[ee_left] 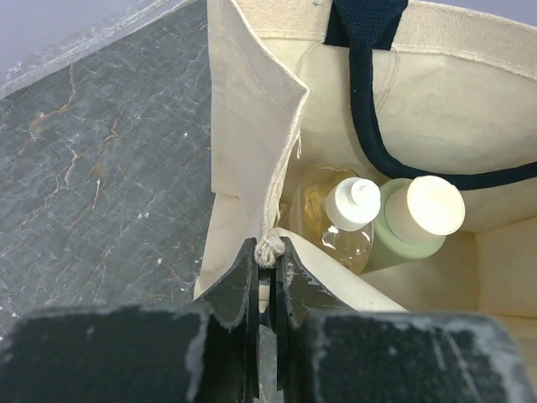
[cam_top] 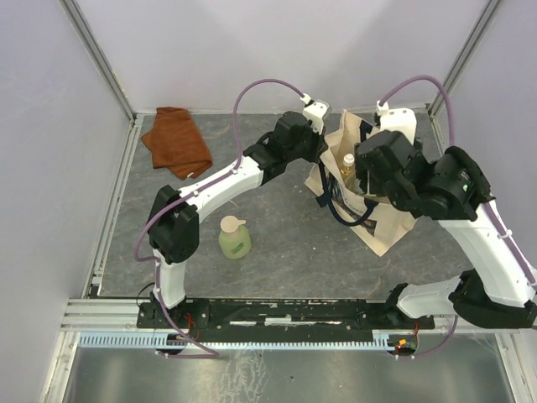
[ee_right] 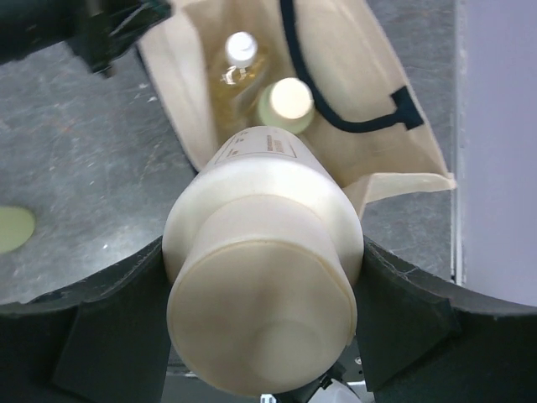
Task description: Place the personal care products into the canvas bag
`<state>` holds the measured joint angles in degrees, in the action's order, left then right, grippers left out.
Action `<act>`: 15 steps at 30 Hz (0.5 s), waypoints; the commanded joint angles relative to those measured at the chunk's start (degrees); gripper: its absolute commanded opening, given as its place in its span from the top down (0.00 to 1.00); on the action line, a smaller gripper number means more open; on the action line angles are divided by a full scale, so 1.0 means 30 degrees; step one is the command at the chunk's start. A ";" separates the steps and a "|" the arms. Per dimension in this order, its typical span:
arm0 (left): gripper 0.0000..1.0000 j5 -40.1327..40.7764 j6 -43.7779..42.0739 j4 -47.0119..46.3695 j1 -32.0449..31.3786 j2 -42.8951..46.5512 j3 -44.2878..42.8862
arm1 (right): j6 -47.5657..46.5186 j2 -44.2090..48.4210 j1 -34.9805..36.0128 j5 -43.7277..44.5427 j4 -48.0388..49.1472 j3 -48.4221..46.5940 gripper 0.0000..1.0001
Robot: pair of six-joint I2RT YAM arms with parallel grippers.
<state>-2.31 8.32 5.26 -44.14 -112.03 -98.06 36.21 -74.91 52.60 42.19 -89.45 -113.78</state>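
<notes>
Left pincer [ee_left: 267, 256] tight on canvas bag [ee_left: 243, 109]

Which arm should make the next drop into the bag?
Right. The right gripper holds the cream bottle over the open bag. The left gripper is shut on the bag's rim, seemingly propping it open, so it looks busy.

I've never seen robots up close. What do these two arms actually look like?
Both the left arm and right arm have smooth white tube-like sections joined by chunky black joints. A thin purple cable loops out from each. Each ends in two flat black fingers, their surfaces scuffed with pale flecks.
</notes>
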 commanded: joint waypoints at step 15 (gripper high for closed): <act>0.97 0.3606 -0.1672 0.4439 0.0125 0.3684 0.0963 | -0.4132 -0.0106 -0.8374 -0.5268 0.6847 0.5346 1.00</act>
<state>2.55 7.90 13.34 -44.23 -107.04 -95.77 25.36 -77.73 29.52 29.56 -78.35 -101.69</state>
